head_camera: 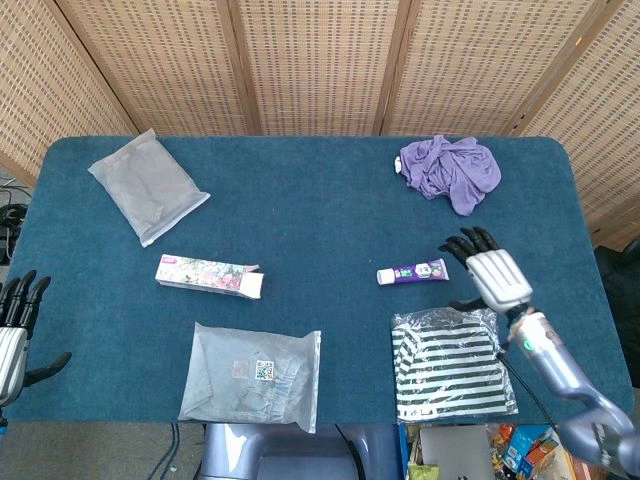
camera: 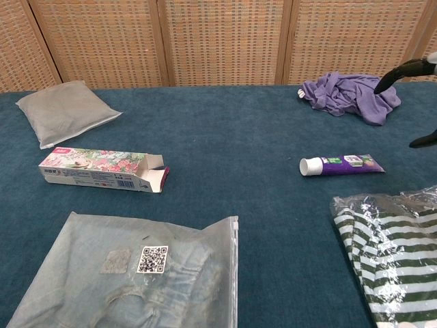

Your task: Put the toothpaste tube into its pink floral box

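The purple toothpaste tube (head_camera: 413, 272) (camera: 341, 165) lies right of the table's middle, white cap pointing left. The pink floral box (head_camera: 208, 274) (camera: 102, 169) lies on its side at the left, its right end flap open. My right hand (head_camera: 490, 272) hovers open just right of the tube, fingers spread, not touching it; the chest view shows only dark fingertips (camera: 403, 70) at the right edge. My left hand (head_camera: 16, 325) is open off the table's front left corner, holding nothing.
A bagged striped garment (head_camera: 452, 361) lies under my right arm. A clear bag with grey clothing (head_camera: 252, 375) sits at the front left, a grey packet (head_camera: 147, 185) at the back left, and a crumpled purple cloth (head_camera: 450, 171) at the back right.
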